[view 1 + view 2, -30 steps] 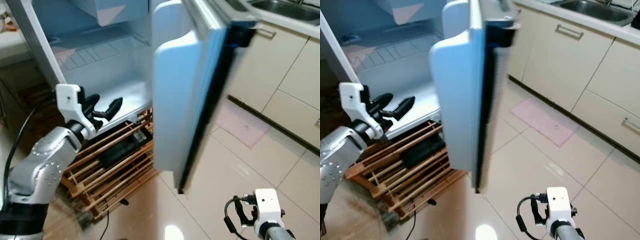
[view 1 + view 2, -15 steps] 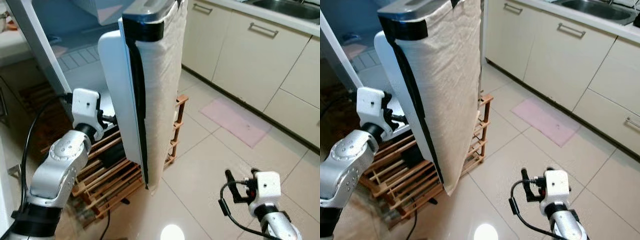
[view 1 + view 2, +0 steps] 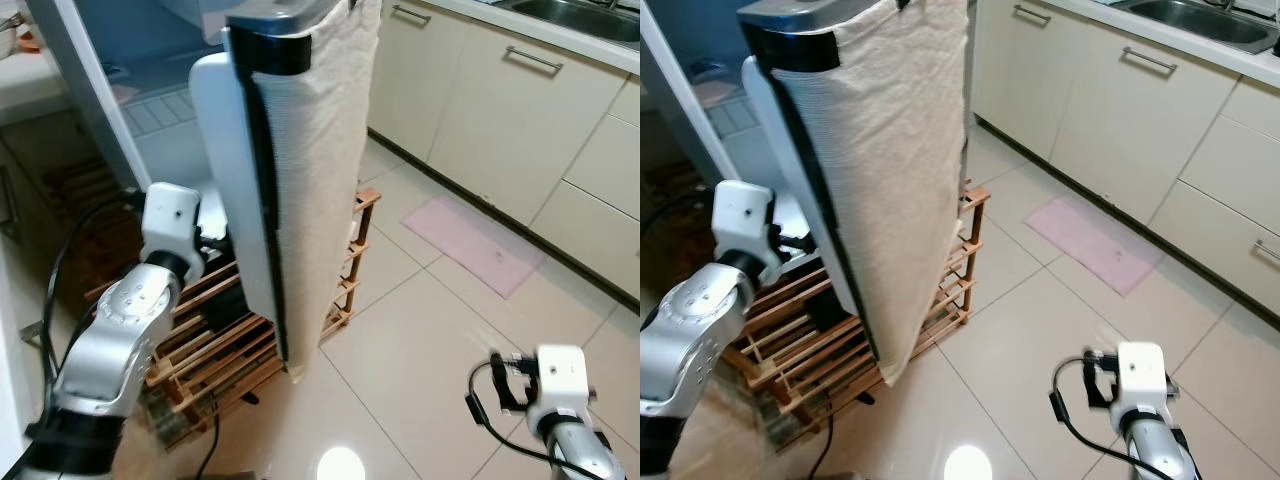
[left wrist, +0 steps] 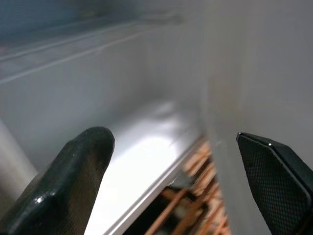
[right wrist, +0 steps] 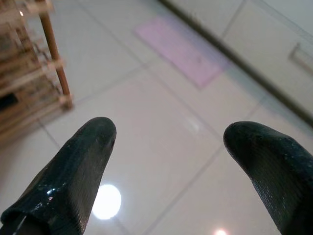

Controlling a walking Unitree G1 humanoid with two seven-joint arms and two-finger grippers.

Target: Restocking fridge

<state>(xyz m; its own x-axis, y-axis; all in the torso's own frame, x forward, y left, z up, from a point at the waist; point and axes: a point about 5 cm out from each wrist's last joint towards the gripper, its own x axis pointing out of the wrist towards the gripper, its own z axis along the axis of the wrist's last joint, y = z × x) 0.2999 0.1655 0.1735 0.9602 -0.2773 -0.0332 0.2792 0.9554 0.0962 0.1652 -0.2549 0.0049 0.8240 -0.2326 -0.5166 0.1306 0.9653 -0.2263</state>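
Reaching with left claw (image 4: 171, 161) spread wide behind the fridge door (image 3: 235, 200), at nine o'clock of it, pointing into the fridge's bottom shelf (image 4: 146, 147). Hanging over the door's outer face: a beige towel (image 3: 900, 180) (wooden rack (image 3: 340, 270) below). Idling low at five o'clock over floor tiles (image 5: 161, 147): right claw (image 5: 171, 161), spread wide.
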